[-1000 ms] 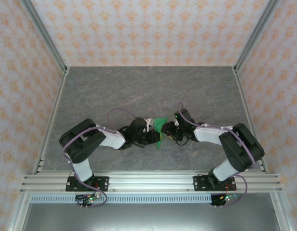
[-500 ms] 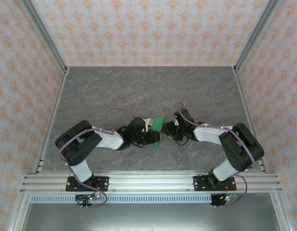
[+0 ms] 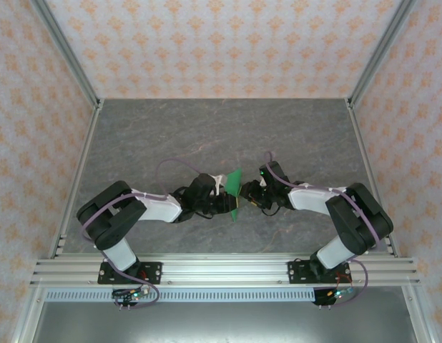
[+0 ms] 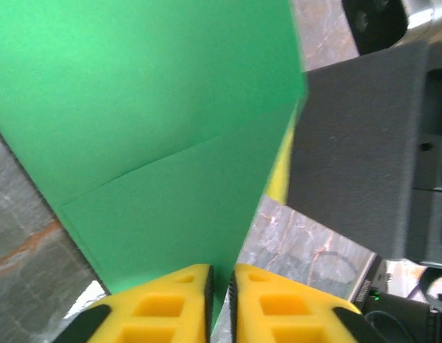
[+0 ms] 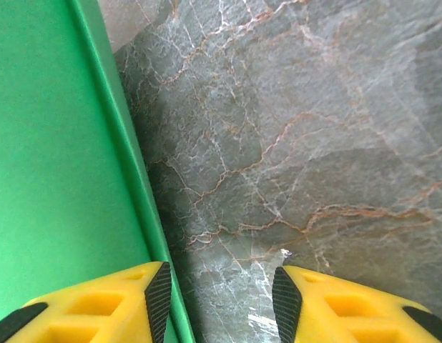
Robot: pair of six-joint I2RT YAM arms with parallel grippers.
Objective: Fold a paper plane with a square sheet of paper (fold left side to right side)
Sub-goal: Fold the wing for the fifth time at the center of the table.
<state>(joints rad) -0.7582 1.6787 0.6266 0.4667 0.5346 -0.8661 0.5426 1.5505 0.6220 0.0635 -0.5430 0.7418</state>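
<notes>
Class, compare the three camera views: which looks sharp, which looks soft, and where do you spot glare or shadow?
Top external: even light, sharp, hardly any shadow. Left wrist: green paper very close, its crease slightly soft, backdrop blurred. Right wrist: table veins crisp, one small bright glint.

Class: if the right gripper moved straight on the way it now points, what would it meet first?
The right gripper would most likely meet the grey table, seen between its open jaws; the green paper lies just off to one side. Depth is unclear.
</notes>
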